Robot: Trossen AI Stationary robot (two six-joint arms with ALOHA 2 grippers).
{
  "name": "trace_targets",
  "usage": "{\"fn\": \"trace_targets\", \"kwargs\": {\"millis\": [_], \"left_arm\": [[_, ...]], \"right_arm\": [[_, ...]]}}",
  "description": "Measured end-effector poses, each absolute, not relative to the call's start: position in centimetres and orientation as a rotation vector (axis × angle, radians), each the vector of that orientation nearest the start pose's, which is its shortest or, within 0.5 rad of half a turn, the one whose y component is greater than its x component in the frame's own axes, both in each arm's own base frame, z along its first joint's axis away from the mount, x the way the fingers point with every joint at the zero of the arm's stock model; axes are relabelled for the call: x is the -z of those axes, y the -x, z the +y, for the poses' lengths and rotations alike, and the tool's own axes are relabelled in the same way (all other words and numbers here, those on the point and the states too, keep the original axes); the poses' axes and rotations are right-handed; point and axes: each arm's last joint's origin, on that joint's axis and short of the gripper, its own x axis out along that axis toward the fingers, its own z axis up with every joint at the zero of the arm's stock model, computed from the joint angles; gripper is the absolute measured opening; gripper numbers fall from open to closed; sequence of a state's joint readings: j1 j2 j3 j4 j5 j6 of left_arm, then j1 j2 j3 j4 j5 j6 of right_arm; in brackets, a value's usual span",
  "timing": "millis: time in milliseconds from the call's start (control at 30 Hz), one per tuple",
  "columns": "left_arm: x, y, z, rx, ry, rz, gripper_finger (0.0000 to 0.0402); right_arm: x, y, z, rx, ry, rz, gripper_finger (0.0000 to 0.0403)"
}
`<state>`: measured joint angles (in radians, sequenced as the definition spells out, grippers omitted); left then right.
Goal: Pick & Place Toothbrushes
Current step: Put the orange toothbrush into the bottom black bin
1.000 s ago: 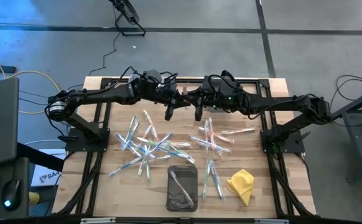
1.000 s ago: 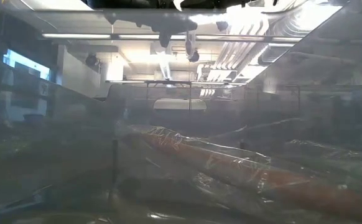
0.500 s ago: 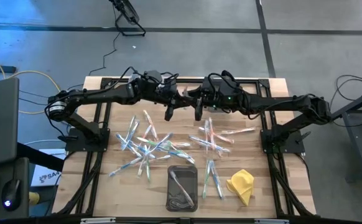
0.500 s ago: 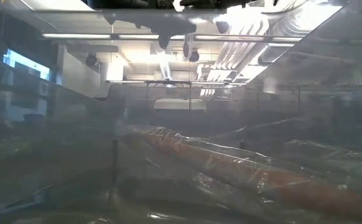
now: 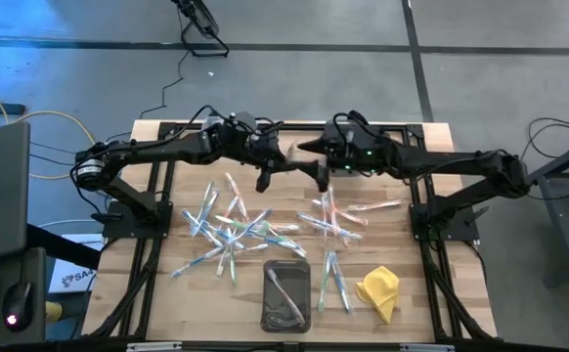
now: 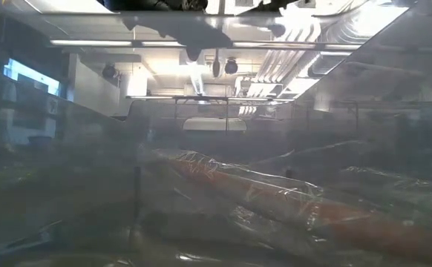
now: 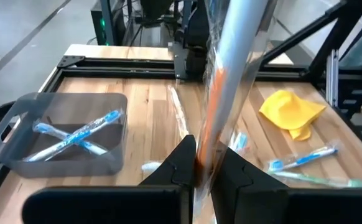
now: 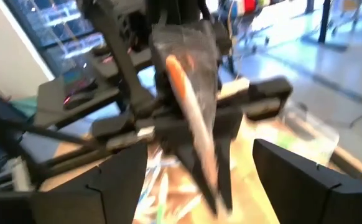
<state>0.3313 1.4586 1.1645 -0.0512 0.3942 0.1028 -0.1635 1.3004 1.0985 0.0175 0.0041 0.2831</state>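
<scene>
Above the table (image 5: 167,284), an orange wrapped toothbrush (image 7: 215,118) sits pinched in the left gripper (image 7: 201,163). Right gripper (image 5: 324,179), fingers now spread wide, has let go and backed away; other toothbrushes (image 5: 231,230) lie near the grey bin (image 5: 286,295).

Thin white plastic toothbrushes (image 5: 228,227) with green, blue and pink-red accents lie flat, crisscrossed in two loose clusters on the wooden tabletop. One orange-accented wrapped toothbrush (image 7: 221,93) stands upright, pinched between fingers. Two blue-accented ones (image 7: 75,134) lie crossed inside a grey bin.

Likely a lab, concrete floor (image 5: 294,78), strip lights (image 6: 97,42), ducts (image 6: 290,59)
</scene>
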Motion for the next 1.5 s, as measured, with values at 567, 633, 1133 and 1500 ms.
{"fn": "trace_targets", "kwargs": {"millis": [567, 633, 1133, 1500], "left_arm": [[-31.8, -32.4, 7.0, 0.083, -0.011, 0.347, 0.0019], [-31.8, -32.7, 5.6, 0.048, -0.038, 0.356, 0.0019], [-31.7, -33.0, -4.0, 0.071, 0.186, 0.38, 0.0019], [-31.7, -32.0, -8.8, 0.158, 0.531, 0.439, 0.0019]], "right_arm": [[-38.8, -19.1, -3.0, 0.16, -0.471, 0.247, 0.0228], [-38.8, -18.9, -2.9, 0.164, -0.455, 0.25, 0.0218], [-37.3, -18.7, -2.9, 0.21, -0.548, 0.395, 0.0169], [-37.2, -18.9, -2.9, 0.218, -0.595, 0.398, 0.0145]]}}
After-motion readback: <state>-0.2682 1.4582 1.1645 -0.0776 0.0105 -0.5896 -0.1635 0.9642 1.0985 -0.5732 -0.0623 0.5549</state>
